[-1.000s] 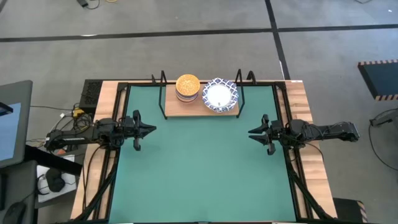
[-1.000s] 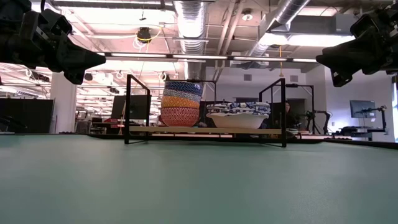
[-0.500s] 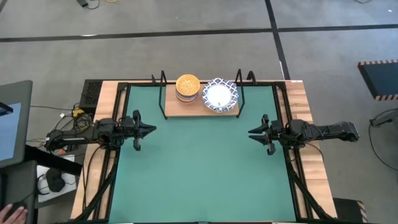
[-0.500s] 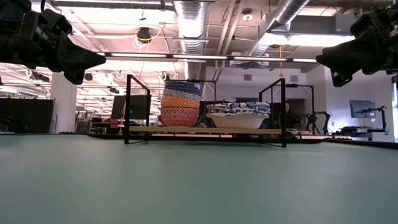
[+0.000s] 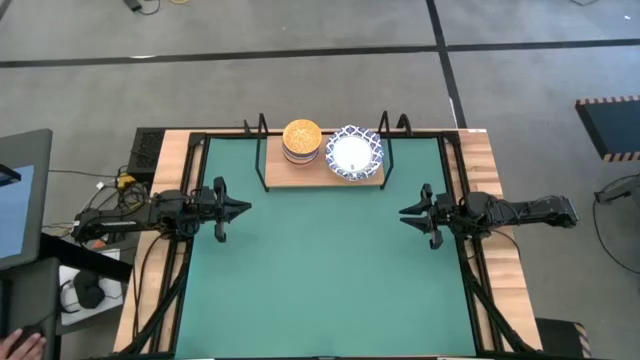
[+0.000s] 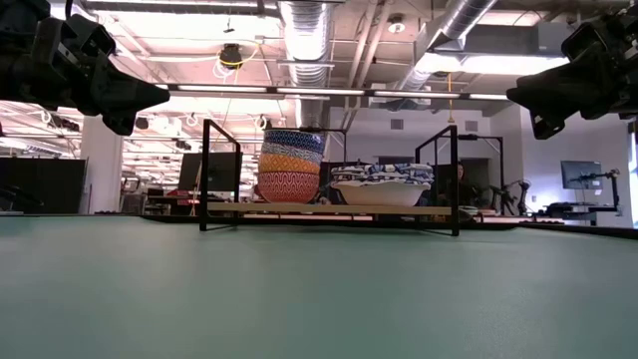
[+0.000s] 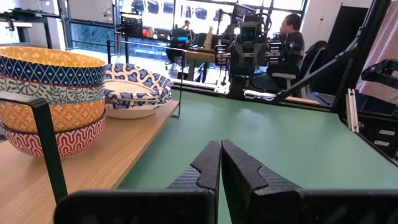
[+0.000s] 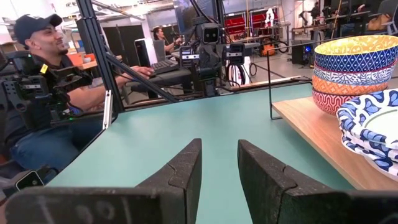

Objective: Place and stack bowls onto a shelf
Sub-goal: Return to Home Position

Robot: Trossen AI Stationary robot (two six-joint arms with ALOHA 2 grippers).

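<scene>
The shelf (image 5: pixel 322 178) is a light wooden board with black wire posts, standing at the table's far edge. On it rest two stacks. The smaller bowls (image 5: pixel 302 140) (image 6: pixel 290 165) (image 7: pixel 53 96) have the yellow-gold one on top and the red one at the bottom. The wide blue-and-white bowls (image 5: pixel 354 153) (image 6: pixel 382 184) (image 8: pixel 373 130) sit to their right. My left gripper (image 5: pixel 245 208) (image 7: pixel 221 152) hovers shut at the mat's left side. My right gripper (image 5: pixel 404 213) (image 8: pixel 219 152) hovers open at the mat's right side. Both point inward, above the table.
The green mat (image 5: pixel 320 270) covers the table between the two arms. Black frame rails run along the left and right table edges (image 5: pixel 465 260). People sit beyond the table in the wrist views (image 8: pixel 37 81) (image 7: pixel 289 43). A hand (image 5: pixel 20 345) shows off the near left corner.
Both arms and the bowls have kept still. A person's hand has come into the high view off the table's near left corner.
</scene>
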